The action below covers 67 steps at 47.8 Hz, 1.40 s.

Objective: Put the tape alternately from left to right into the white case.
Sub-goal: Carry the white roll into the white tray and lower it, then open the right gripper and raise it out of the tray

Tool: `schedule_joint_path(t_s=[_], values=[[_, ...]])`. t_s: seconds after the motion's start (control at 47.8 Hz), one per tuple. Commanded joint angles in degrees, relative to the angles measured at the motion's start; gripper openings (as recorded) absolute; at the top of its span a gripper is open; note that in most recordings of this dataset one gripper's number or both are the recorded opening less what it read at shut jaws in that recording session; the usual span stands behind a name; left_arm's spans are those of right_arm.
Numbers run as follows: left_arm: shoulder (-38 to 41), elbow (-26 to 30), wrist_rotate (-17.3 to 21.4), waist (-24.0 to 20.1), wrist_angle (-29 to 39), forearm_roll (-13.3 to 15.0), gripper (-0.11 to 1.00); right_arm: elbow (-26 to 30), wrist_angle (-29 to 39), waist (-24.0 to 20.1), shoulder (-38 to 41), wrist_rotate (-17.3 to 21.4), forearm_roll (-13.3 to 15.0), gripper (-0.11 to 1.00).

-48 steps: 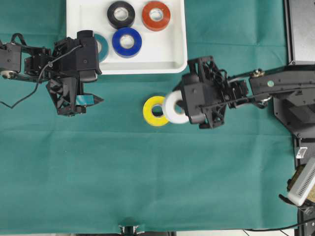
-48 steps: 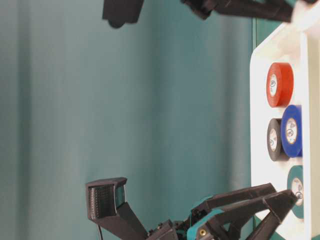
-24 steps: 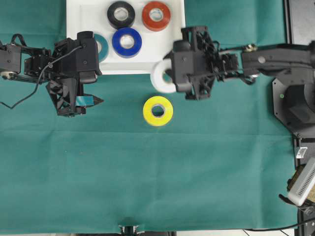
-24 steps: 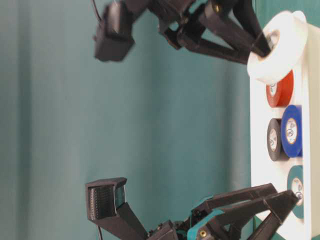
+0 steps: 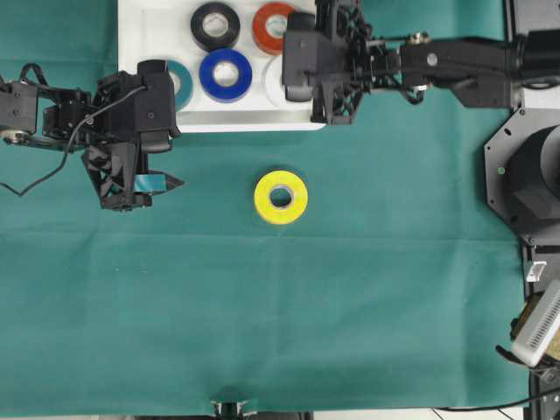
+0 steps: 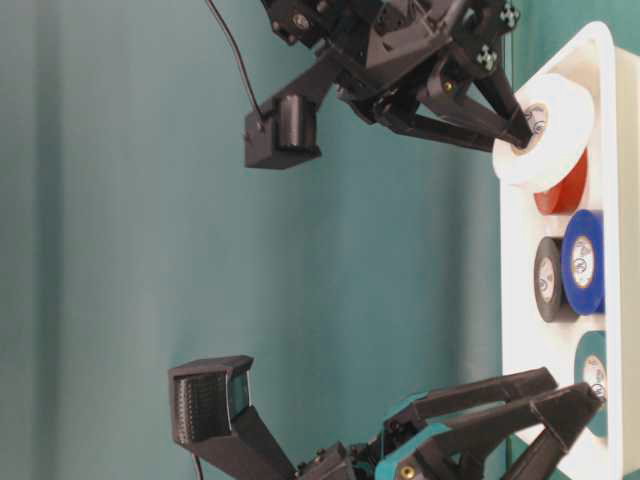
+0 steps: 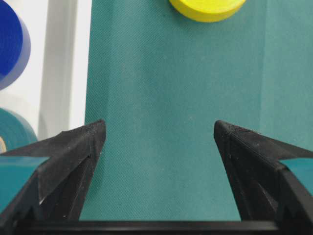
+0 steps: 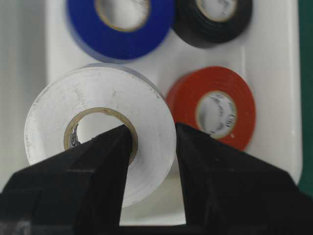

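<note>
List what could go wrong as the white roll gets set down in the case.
The right gripper pinches only one wall of the white roll, held above the white case; it could slip or tilt. Released here, it may land on the red-orange roll or blue roll close beside it, not flat.

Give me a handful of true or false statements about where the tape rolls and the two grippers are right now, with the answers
1. The right gripper is shut on the white roll, one finger through its core. True.
2. The yellow roll lies inside the white case. False: it lies on the green cloth, outside the case.
3. The left gripper is open and holds nothing. True.
4. The red-orange roll is on the cloth beside the yellow one. False: it is in the case.
5. The blue roll and black roll are in the case. True.
</note>
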<state>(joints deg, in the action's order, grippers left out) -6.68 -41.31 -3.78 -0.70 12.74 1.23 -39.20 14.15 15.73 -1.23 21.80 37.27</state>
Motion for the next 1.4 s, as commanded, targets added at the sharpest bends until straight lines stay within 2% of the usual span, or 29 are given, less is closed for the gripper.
schedule_joint_path(t_s=[0.0, 0.586, 0.648, 0.711, 0.878, 0.92, 1.38], values=[[-0.79, 0.62, 0.0, 0.26, -0.35, 0.09, 1.0, 1.67, -0.53, 0.35, -0.18, -0.09, 0.26, 0.02], [-0.79, 0.62, 0.0, 0.26, -0.35, 0.09, 1.0, 1.23, -1.58, 0.35, 0.09, 0.35, 0.26, 0.03], [-0.79, 0.53, 0.0, 0.26, -0.35, 0.09, 1.0, 1.14, -1.41, 0.35, 0.09, 0.35, 0.26, 0.13], [-0.79, 0.53, 0.0, 0.26, -0.35, 0.09, 1.0, 0.88, -1.32, 0.35, 0.09, 0.35, 0.26, 0.28], [-0.79, 0.62, 0.0, 0.26, -0.35, 0.09, 1.0, 0.35, -1.23, 0.35, 0.09, 0.35, 0.26, 0.78], [-0.79, 0.62, 0.0, 0.26, -0.35, 0.09, 1.0, 0.35, -1.32, 0.35, 0.09, 0.35, 0.18, 0.86], [-0.79, 0.7, 0.0, 0.26, -0.35, 0.09, 1.0, 0.0, -1.41, 0.35, 0.0, 0.35, 0.26, 0.87]])
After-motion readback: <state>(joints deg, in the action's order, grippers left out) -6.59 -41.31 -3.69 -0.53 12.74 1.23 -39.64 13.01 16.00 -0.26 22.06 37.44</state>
